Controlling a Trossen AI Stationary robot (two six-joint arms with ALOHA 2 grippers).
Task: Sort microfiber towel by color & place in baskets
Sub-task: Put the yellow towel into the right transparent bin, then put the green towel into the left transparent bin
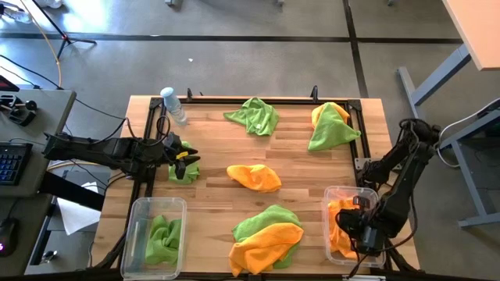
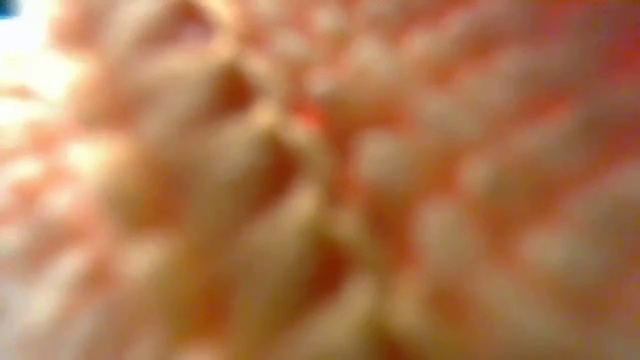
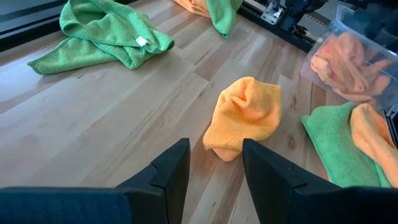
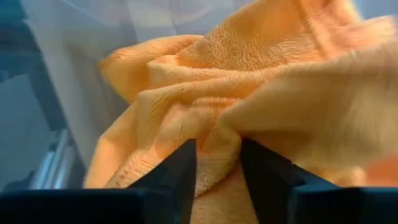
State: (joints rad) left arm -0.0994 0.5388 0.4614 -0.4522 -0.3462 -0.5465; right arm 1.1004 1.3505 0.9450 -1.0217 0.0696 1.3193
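The right gripper (image 1: 361,229) sits in the clear basket (image 1: 332,193) at the table's front right corner, fingers parted around a fold of orange towel (image 1: 339,228). The left gripper (image 1: 184,154) hangs spread and empty near the left edge, with bare wood between the loose towels.

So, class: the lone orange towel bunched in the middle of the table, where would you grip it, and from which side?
Grip the orange towel at its raised, crumpled hump, coming straight down from above. It lies in a loose heap on the table with no flat edge lifted to slide under, and the folds on top give fingers something to pinch. The left gripper, open, already faces it.
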